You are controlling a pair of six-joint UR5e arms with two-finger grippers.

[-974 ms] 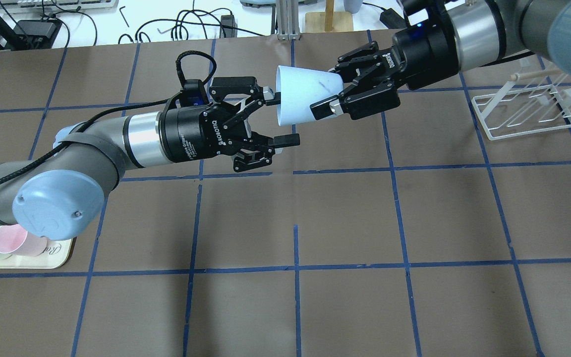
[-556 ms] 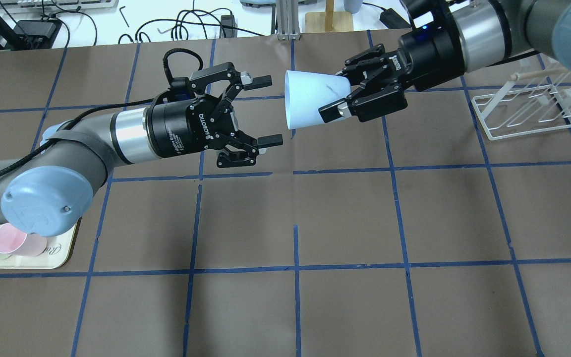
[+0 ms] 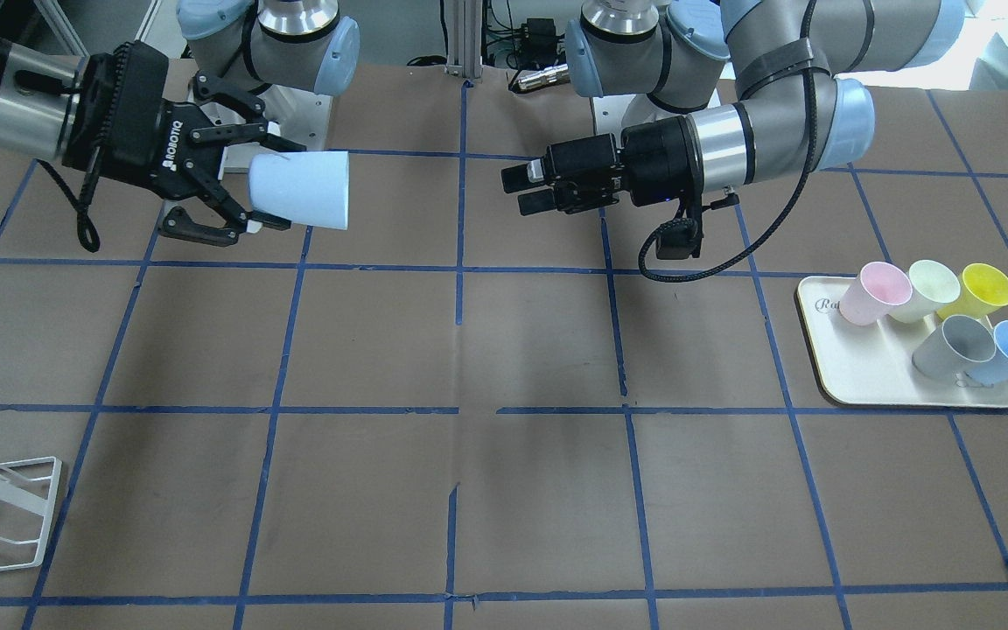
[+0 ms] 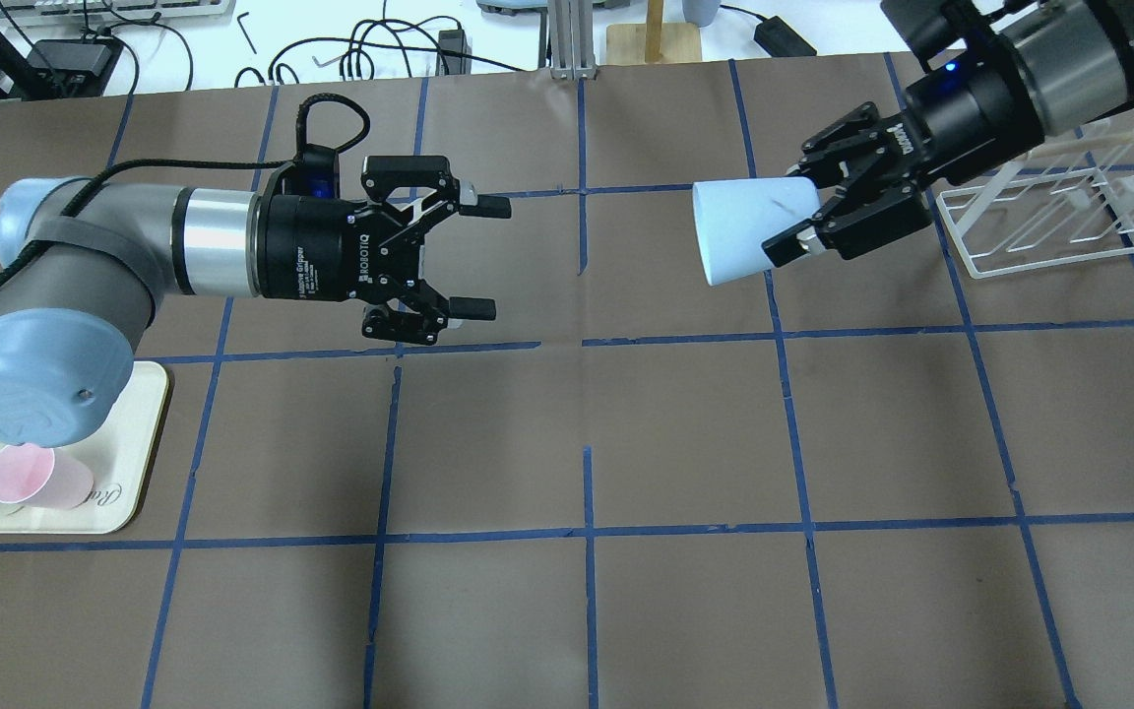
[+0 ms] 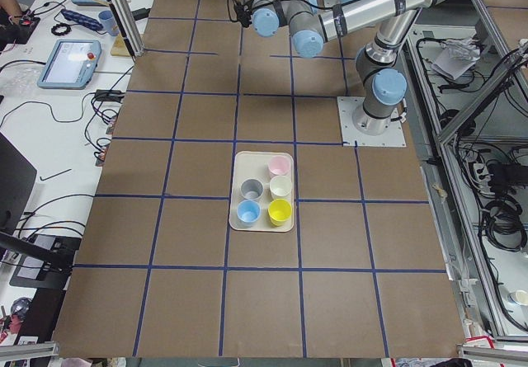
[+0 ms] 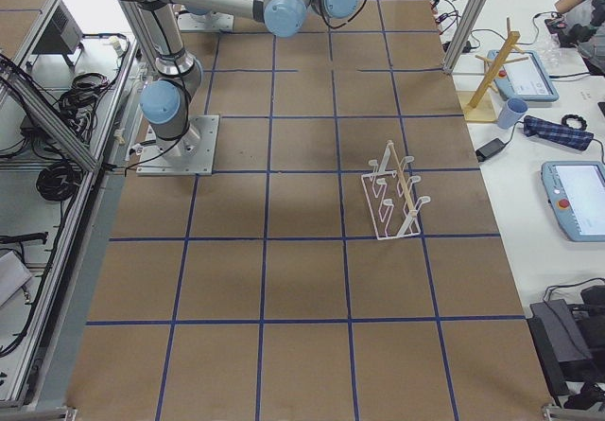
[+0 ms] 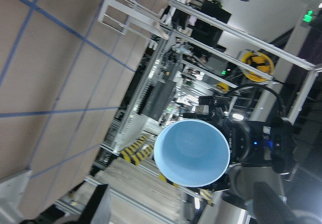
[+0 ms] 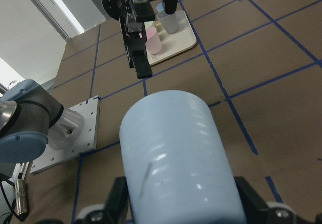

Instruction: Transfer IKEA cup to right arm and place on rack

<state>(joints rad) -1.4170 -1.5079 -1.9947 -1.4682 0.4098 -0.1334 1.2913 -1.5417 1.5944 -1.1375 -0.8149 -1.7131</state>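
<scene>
Front view: the right arm's wide black linkage-finger gripper (image 3: 268,186) clasps the small pale sky-blue plastic cup (image 3: 303,190) sideways above the brown gridded table (image 3: 469,350). Overhead: the slimmer black left gripper (image 4: 488,258) gapes empty, well apart from the cup; the white wire rack (image 4: 1039,222) stands near the right gripper. Left wrist: the cup's mouth faces the camera.

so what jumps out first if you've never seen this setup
The pale blue cup stands out first: the right claw holds it sideways in mid-air, with its open rim facing the left claw, which hangs open across a gap. After that come the white wire rack just beyond the right claw and the cream tray holding five coloured cups on the robot's left side of the table.
</scene>
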